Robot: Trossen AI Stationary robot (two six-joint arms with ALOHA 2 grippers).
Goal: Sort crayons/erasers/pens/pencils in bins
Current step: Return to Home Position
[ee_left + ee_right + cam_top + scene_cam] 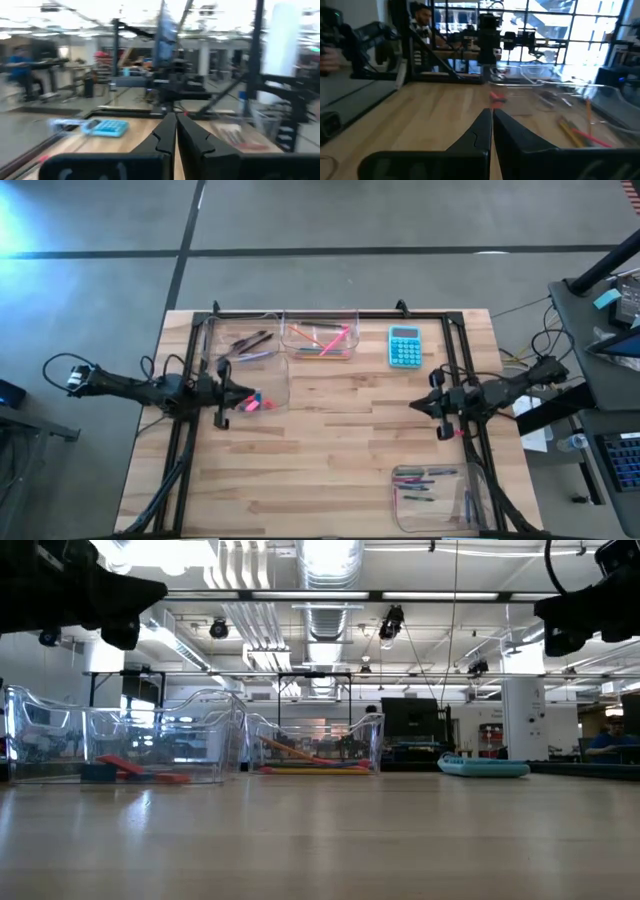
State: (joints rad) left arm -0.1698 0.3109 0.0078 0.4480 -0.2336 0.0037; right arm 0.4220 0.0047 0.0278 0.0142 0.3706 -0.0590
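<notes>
I'm calling this basically done: erasers [254, 403] are sitting in the bins [287, 375], only the calculator's lying loose on the worktop [340, 440], and left end effector [243, 392] and right end effector [416, 405] are hanging closed, empty.

Black arms [140, 388] trail looped black cables [58, 363].

Four clear rectangular plastic bins [286, 380] with rounded corners. One flat turquoise calculator [405, 346]. One light wooden plank table [330, 440]. Two dark two-finger grippers: the left gripper [243, 393] and the right gripper [418, 405]. The small pink and blue eraser blocks [254, 402] number at least two — the cluster is too small to count further. The thin coloured sticks [322, 340] cannot be counted either.
</notes>
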